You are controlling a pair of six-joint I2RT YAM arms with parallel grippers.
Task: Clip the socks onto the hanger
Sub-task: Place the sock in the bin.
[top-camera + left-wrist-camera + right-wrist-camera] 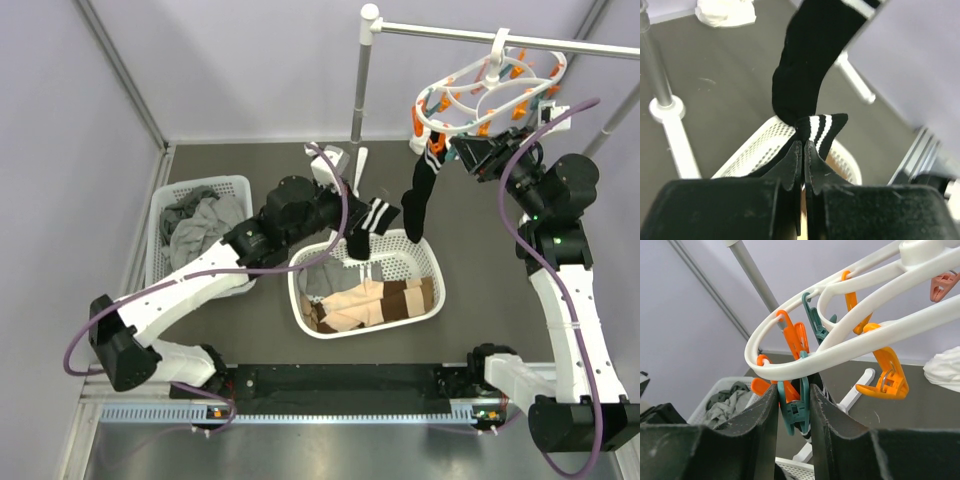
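Observation:
The white hanger [490,95] hangs from a rail at the back right, with orange and teal pegs around its rings. A black sock [418,200] with white cuff stripes dangles from a teal peg [801,407]. My right gripper [457,150] [794,390] is shut on that peg, one finger on each side. Over the middle basket, my left gripper [357,240] [803,145] is shut on a second black sock [822,130] at its striped cuff. Tan socks with brown bands [385,300] lie in the basket.
The white mesh basket [436,275] stands mid-table. A second basket [200,185] of grey garments [200,225] is on the left. The rack's upright pole [362,80] and white foot [345,165] stand behind the left gripper. White cloth [945,370] lies on the floor.

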